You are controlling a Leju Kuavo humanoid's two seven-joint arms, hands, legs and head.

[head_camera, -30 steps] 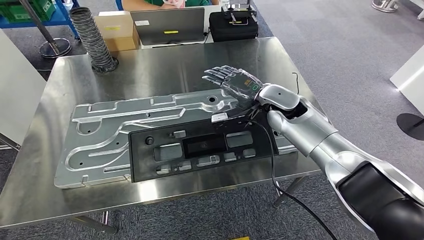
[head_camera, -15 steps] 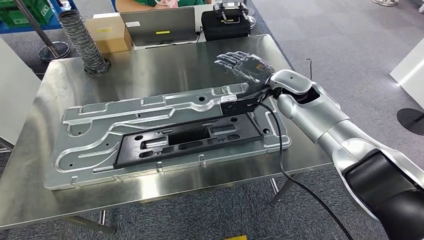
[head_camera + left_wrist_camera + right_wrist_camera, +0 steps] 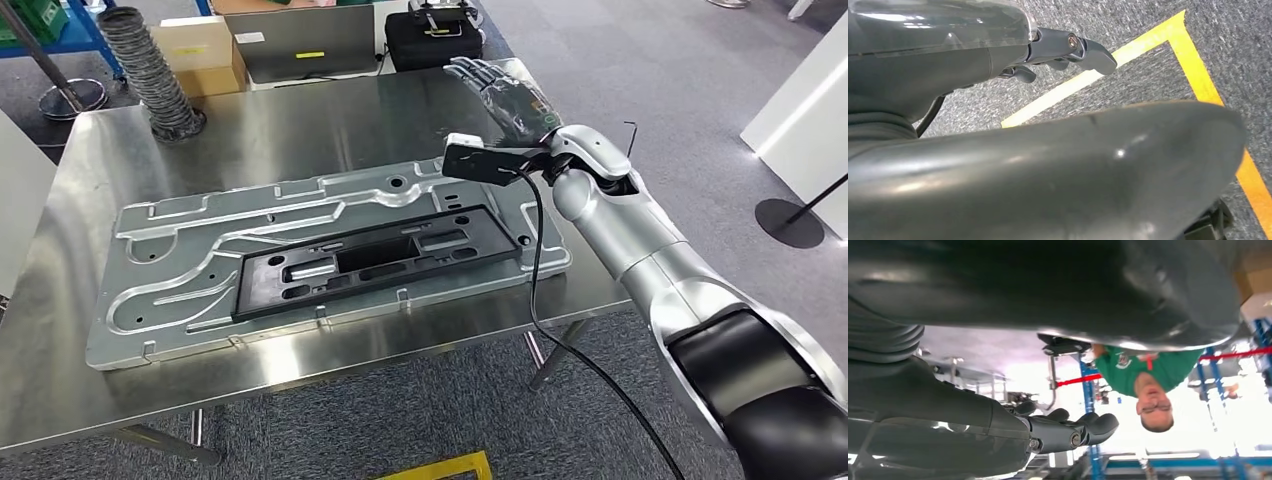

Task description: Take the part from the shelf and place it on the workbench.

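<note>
Steel tabletop (image 3: 300, 130) carries the black part (image 3: 375, 262), lying flat on a grey metal plate (image 3: 180, 260), so the right robot hand (image 3: 505, 95), fingers spread and holding nothing above it, should lift clear without snagging the part.

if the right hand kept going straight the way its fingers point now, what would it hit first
Probably the black case at the table's far edge. The right hand is raised above the steel table, fingers pointing away and slightly left toward it. Depth is unclear; it might pass just above.
</note>
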